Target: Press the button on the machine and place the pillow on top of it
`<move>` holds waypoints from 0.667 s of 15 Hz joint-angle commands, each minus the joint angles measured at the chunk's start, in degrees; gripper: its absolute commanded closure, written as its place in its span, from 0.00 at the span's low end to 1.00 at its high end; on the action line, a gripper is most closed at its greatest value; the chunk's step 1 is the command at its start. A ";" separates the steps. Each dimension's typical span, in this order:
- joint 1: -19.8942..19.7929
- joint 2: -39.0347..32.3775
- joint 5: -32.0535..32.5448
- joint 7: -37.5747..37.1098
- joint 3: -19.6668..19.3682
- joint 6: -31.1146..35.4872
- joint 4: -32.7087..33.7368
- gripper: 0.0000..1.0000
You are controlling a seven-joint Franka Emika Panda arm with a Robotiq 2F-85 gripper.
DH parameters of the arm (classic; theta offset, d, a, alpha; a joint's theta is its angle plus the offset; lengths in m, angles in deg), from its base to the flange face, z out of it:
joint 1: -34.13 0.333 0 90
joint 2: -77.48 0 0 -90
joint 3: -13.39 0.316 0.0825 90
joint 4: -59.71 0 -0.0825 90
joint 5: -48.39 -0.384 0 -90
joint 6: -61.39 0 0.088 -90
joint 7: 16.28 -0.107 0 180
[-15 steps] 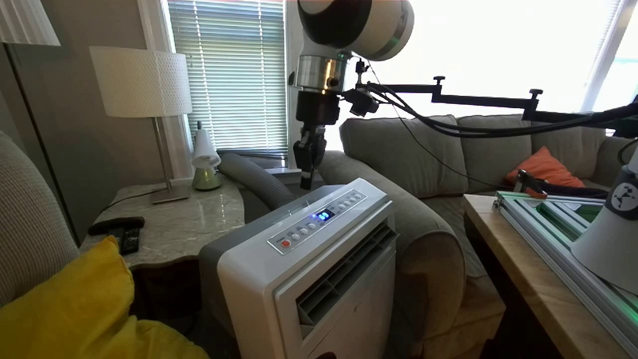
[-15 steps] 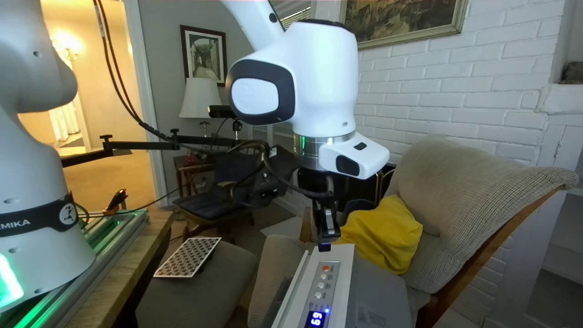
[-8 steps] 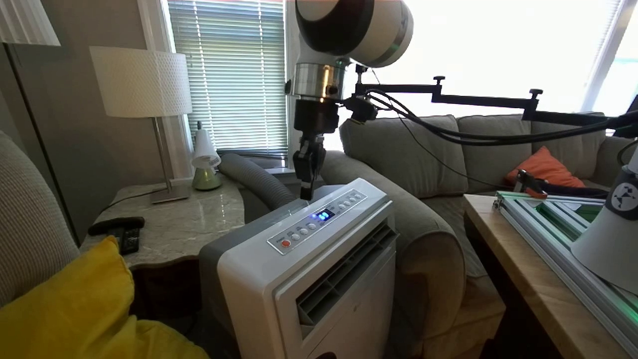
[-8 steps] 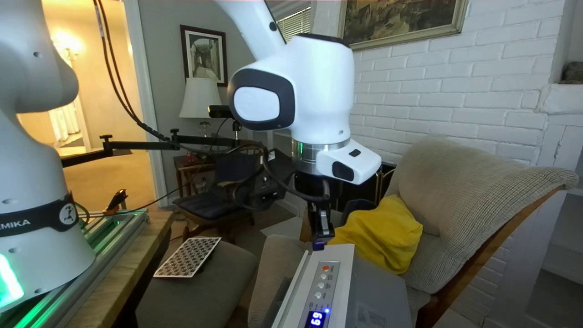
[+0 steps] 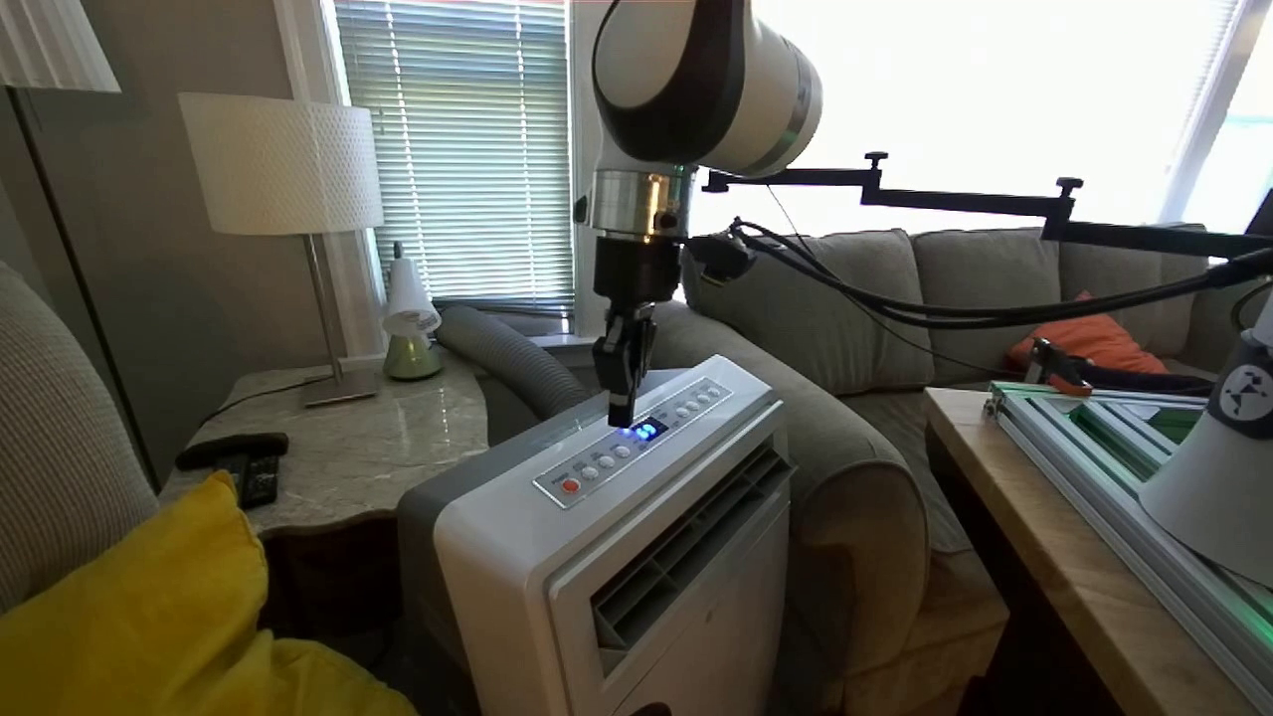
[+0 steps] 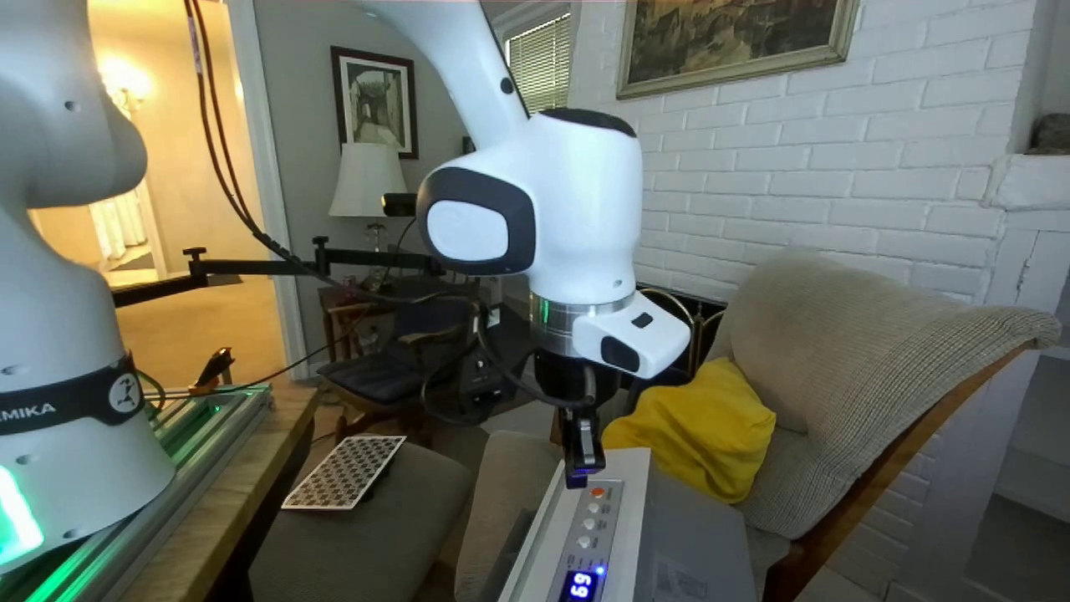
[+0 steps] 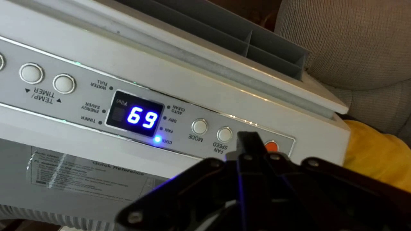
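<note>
The machine (image 5: 497, 567), a white boxy unit, stands upright with a lit 69 on its grey control strip (image 7: 179, 141). My gripper (image 5: 621, 413) points straight down over that strip, fingers together, nothing between them. In the wrist view the fingertips (image 7: 249, 138) lie between the fan speed button (image 7: 224, 134) and the orange-red button (image 7: 271, 146), hiding part of the latter. Whether they touch the panel I cannot tell. A plump yellow pillow (image 6: 710, 426) rests on the armchair beside the machine; its edge also shows in the wrist view.
A grey sofa arm (image 5: 875, 497) stands close against the machine. Behind it a ribbed hose (image 5: 512, 358) runs past a marble side table (image 5: 428, 447) with lamps and a phone. The robot's wooden table (image 5: 1054, 557) and the beige armchair (image 6: 878, 351) flank the area.
My gripper has come down toward the machine's control strip, staying shut. In an exterior view it has also shifted slightly leftward. The pillow and the machine have not moved.
</note>
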 commanded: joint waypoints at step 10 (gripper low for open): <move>-6.06 -4.68 1.02 0.19 5.00 4.26 1.52 1.00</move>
